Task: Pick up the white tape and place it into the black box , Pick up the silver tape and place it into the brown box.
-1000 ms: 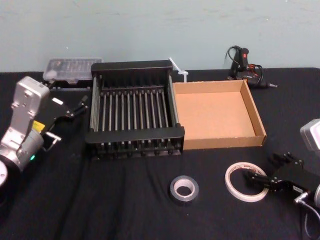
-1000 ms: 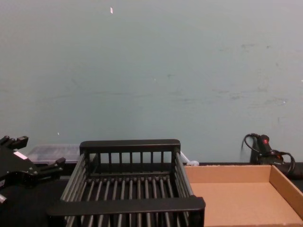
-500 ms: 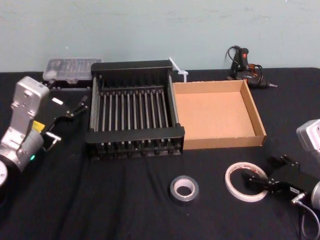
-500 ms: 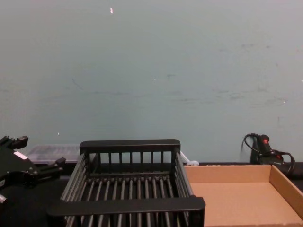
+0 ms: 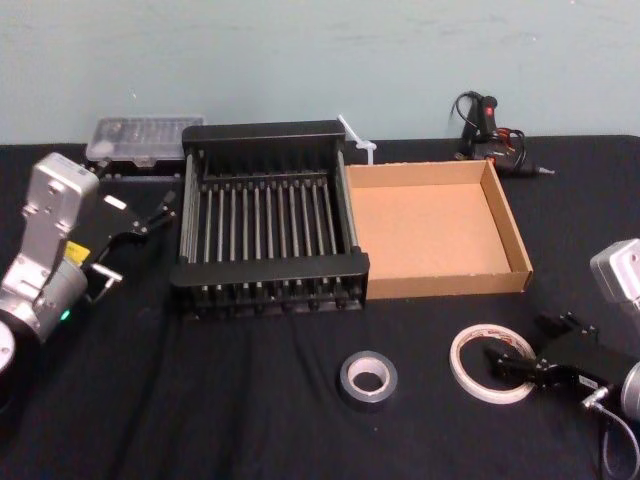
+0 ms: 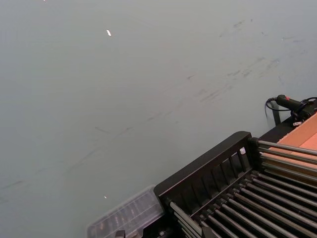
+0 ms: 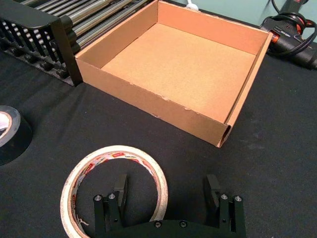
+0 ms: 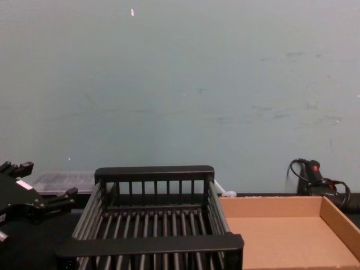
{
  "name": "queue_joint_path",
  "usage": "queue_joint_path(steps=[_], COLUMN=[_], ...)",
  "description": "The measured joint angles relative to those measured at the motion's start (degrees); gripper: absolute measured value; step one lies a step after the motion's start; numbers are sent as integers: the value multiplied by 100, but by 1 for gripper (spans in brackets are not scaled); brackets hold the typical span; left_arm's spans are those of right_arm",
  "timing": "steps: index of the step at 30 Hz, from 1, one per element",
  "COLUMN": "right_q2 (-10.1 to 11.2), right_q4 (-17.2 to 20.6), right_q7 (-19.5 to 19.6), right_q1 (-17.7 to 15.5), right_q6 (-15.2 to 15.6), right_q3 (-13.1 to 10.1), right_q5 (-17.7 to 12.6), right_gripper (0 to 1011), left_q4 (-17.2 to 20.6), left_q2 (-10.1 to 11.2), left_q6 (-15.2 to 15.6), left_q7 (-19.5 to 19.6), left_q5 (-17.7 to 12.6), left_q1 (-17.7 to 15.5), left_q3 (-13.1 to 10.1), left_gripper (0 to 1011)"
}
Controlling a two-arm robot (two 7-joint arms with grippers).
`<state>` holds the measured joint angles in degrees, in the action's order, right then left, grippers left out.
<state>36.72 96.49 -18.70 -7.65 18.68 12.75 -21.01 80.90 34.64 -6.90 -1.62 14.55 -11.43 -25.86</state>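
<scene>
One finger [image 7: 120, 186] now inside white tape [image 5: 491, 362]; right gripper [image 7: 165, 188] lower.

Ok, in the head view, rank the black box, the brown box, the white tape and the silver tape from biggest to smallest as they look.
1. black box
2. brown box, a little smaller
3. white tape
4. silver tape

The tapes lie about equally near the camera, so the white one looks truly wider.

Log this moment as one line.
right tool: open, one finger inside white tape | left tool: idle beside black box | silver tape: on table | brown box: empty
</scene>
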Motion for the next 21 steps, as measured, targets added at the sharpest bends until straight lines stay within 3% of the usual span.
queue_joint_path(steps=[21], right_q2=[-23], right_q4=[-12], right_q7=[-44], right_q1=[2], right_q6=[17], right_q3=[-31], right_q5=[26], right_gripper=[1002], left_q4=[0], left_q2=[0], left_q6=[0], left_q7=[0], left_q5=[0], left_q1=[0], left_q3=[0], left_gripper=[1001])
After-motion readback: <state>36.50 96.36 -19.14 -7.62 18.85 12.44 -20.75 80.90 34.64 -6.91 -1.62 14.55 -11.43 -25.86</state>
